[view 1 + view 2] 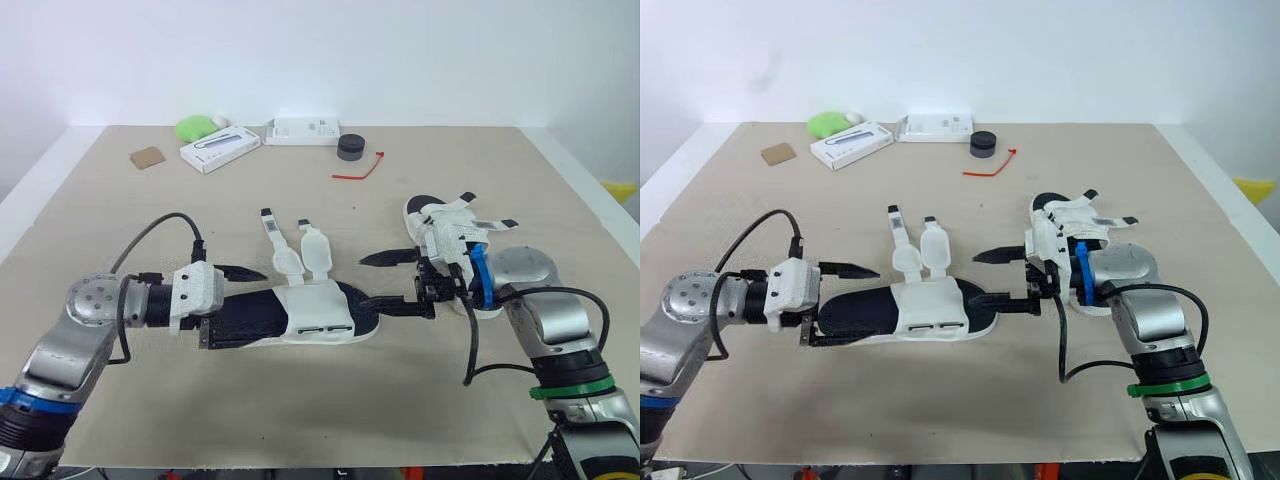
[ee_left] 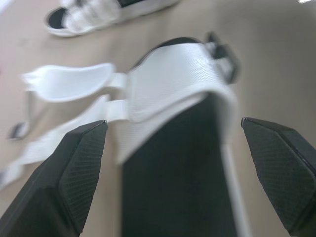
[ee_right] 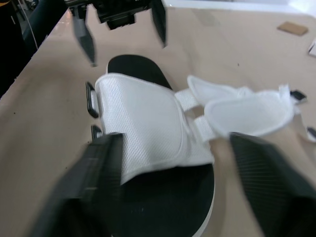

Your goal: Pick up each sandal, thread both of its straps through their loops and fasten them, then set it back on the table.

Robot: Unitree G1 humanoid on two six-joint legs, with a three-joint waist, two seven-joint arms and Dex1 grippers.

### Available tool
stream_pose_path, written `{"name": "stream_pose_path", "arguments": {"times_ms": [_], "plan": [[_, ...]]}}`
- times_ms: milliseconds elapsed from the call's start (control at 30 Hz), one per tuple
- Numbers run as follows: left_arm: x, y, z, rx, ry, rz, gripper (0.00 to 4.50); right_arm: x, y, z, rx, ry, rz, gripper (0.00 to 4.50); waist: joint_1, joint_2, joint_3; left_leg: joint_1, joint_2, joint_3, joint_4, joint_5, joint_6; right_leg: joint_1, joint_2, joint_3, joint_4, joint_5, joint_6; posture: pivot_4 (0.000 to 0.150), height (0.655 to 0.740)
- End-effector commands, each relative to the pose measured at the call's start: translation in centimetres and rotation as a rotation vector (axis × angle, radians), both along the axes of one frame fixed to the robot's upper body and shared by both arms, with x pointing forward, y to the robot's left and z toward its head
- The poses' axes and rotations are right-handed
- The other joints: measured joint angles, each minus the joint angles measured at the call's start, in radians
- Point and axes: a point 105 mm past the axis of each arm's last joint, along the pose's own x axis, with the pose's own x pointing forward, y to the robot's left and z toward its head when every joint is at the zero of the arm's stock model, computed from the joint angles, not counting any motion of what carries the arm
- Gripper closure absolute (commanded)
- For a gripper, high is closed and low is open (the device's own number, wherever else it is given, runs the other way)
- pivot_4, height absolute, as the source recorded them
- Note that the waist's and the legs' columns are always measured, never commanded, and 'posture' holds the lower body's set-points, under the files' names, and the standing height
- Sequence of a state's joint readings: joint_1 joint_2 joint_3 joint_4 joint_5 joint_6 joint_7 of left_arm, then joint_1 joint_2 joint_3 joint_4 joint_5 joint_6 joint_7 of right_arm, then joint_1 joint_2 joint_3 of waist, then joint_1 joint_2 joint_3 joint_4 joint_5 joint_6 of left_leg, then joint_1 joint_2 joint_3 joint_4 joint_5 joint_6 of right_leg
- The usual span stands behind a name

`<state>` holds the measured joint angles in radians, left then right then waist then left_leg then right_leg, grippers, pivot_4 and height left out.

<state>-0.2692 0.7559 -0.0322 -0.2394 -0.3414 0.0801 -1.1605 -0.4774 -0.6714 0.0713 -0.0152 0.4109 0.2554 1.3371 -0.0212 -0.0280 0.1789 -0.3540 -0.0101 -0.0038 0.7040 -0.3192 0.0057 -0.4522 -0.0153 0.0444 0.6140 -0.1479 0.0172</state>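
At table (image 1: 100, 210) middle, sandal (image 1: 300, 318): left fingers (image 1: 240, 272) apart astride heel, right fingers (image 1: 385, 258) apart astride toe, contact unclear.

The near sandal (image 1: 300, 315) has a black footbed, with a white fine-meshed upper and white straps. The second sandal (image 1: 450, 235), right of it, matches. The surface (image 1: 300, 410) is plain beige. Beyond the near sandal lie a red tie (image 1: 362, 170), a black puck (image 1: 351, 146) and a green lump (image 1: 195, 127).

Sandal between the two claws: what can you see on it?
The sandal lies flat on the table, with a black footbed, white sole edge and a white fabric upper. Its two straps are undone, splayed away across the table. The open left claw straddles its heel, the open right claw its toe.
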Motion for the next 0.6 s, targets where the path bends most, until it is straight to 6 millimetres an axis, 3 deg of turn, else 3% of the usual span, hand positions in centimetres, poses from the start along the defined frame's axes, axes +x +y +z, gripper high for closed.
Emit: {"name": "stream_pose_path", "arguments": {"times_ms": [33, 67, 200, 467, 600], "plan": [[0.7, -0.4, 0.6, -0.019, -0.064, 0.005, 0.00, -0.2, -0.5, 0.0, -0.021, 0.002, -0.015, 2.42, 0.000, 0.000, 0.000, 0.000, 0.000, 0.000, 0.000, 0.000, 0.000, 0.000, 0.000, 0.000, 0.000, 0.000, 0.000, 0.150, 0.7400], [0.7, -0.6, 0.5, -0.027, -0.059, 0.000, 0.00, -0.2, -0.6, -0.2, -0.023, 0.014, -0.023, 2.65, 0.000, 0.000, 0.000, 0.000, 0.000, 0.000, 0.000, 0.000, 0.000, 0.000, 0.000, 0.000, 0.000, 0.000, 0.000, 0.150, 0.7400], [1.4, -1.2, 0.7, -0.078, -0.050, 0.017, 0.00, -0.3, -0.2, -1.4, -0.045, 0.042, -0.051, 4.46, -0.001, 0.000, 0.000, 0.000, 0.000, 0.001, 0.000, 0.000, 0.001, 0.000, 0.000, 0.001, 0.000, 0.000, 0.000, 0.150, 0.7400], [2.1, -1.6, 1.4, -0.160, 0.030, 0.042, 0.00, -0.7, 1.6, -3.9, -0.097, 0.071, -0.074, 4.46, -0.002, 0.000, 0.000, 0.000, 0.001, 0.001, 0.000, 0.000, 0.001, 0.000, 0.002, 0.002, 0.000, 0.000, 0.002, 0.150, 0.7400], [1.5, -1.9, 1.1, -0.148, 0.064, 0.020, 0.00, -0.5, 2.7, -3.9, -0.096, 0.080, -0.061, 4.46, -0.002, 0.000, 0.000, 0.000, 0.001, 0.001, 0.000, 0.000, 0.001, 0.000, 0.002, 0.002, 0.000, 0.000, 0.002, 0.150, 0.7400]]}}
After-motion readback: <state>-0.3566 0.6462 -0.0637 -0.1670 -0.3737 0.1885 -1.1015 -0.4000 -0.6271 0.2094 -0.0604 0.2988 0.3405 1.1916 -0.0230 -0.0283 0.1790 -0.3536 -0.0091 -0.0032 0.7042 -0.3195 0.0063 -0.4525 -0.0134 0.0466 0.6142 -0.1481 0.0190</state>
